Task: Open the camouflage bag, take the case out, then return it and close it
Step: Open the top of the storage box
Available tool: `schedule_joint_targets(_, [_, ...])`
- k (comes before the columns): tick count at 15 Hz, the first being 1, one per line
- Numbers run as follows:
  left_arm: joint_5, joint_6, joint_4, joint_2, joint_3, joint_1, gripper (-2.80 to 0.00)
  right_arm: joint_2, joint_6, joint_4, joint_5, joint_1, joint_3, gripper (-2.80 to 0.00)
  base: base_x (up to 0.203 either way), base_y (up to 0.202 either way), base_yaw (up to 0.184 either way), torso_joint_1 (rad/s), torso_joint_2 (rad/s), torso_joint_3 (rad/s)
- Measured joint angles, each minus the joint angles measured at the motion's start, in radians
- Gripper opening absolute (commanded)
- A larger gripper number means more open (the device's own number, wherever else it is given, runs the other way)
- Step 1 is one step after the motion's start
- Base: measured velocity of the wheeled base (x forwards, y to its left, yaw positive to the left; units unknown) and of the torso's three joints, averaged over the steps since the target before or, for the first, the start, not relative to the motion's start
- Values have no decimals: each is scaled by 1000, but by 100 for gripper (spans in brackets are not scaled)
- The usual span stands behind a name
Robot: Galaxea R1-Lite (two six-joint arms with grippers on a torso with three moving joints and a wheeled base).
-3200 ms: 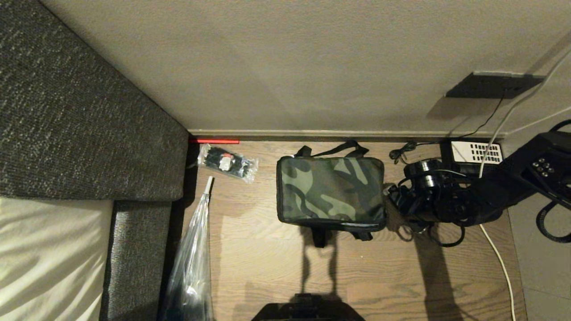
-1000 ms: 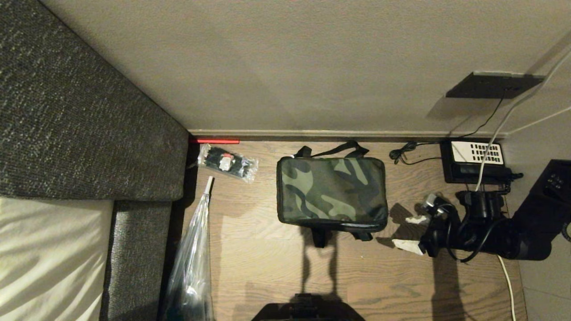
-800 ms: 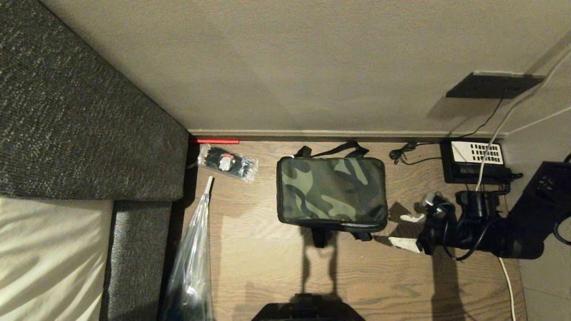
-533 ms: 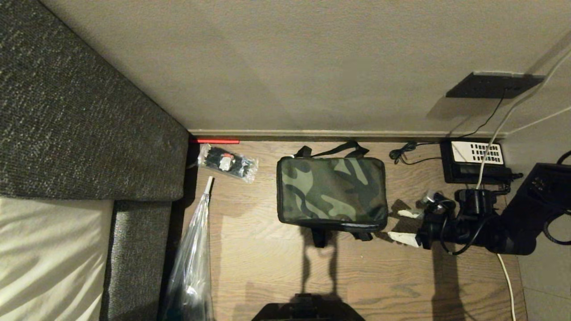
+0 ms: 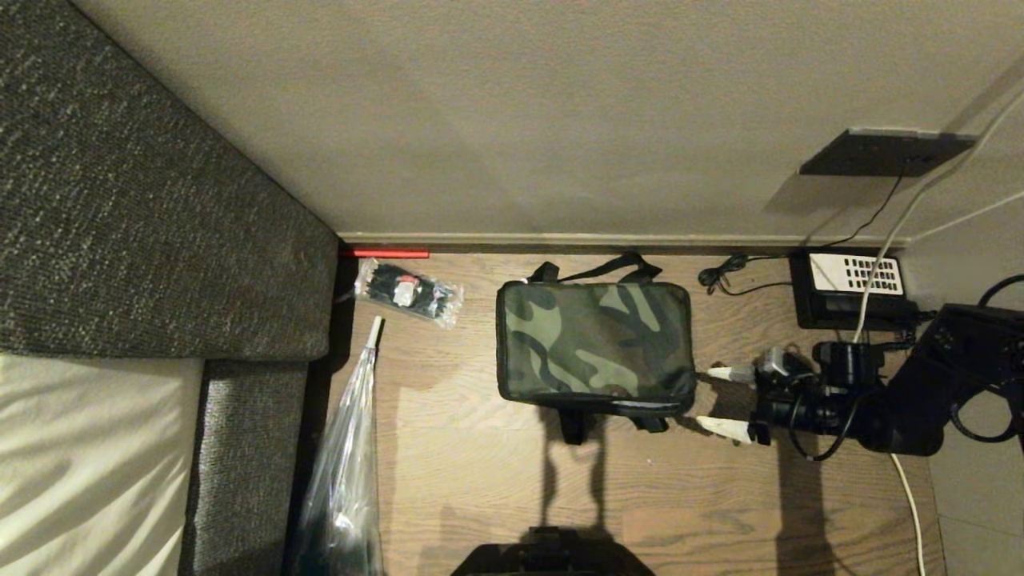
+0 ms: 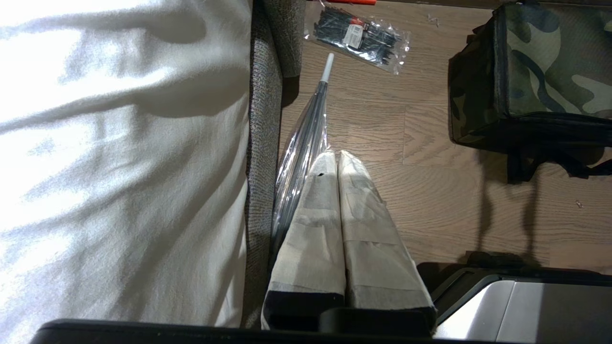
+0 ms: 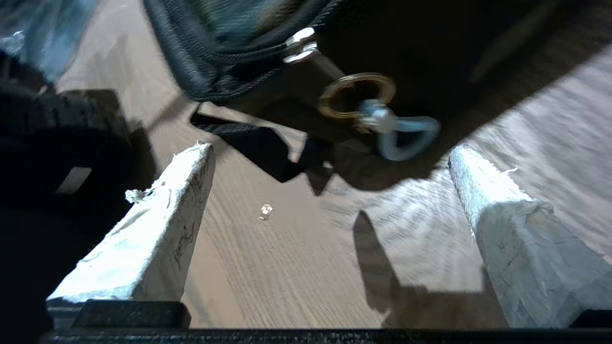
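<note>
We see a wooden floor [image 5: 480, 480] that meets a beige wall [image 5: 520, 120], with a grey sofa [image 5: 120, 200] on the left. The camouflage bag [image 5: 594, 350] stands zipped up on the floor near the wall, its black straps lying around it. Our right hand [image 5: 720, 402] lies low just beside the bag's right end, its two white fingers [image 5: 724, 427] spread wide and holding nothing. From the right wrist we see a brass ring [image 7: 356, 94] and a metal clip [image 7: 399, 131] on the bag's end. Our left hand [image 6: 334, 160] is parked beside the sofa, fingers pressed together and empty. A clear packet of black ties [image 5: 410, 293] and a black phone [image 5: 850, 290] lie by the wall.
</note>
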Motion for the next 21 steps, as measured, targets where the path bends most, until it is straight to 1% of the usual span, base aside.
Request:
schedule_joint_targets(3, [0, 0, 0, 0, 0, 0, -280, 22, -11, -11, 64, 6, -8, 0, 0, 0, 0, 0, 0, 0])
schedule_joint_targets(6, [0, 0, 0, 0, 0, 0, -280, 38, -19, -22, 104, 12, -23, 0, 0, 0, 0, 0, 0, 0])
schedule_joint_targets(13, [0, 0, 0, 0, 0, 0, -280, 81, -11, -15, 105, 14, -114, 0, 0, 0, 0, 0, 0, 0])
schedule_joint_targets(14, [0, 0, 0, 0, 0, 0, -280, 87, -7, -12, 105, 14, -127, -280, 0, 0, 0, 0, 0, 0])
schedule_joint_targets(21, [0, 0, 1, 0, 0, 0, -280, 111, -9, -13, 106, 29, -152, -280, 0, 0, 0, 0, 0, 0])
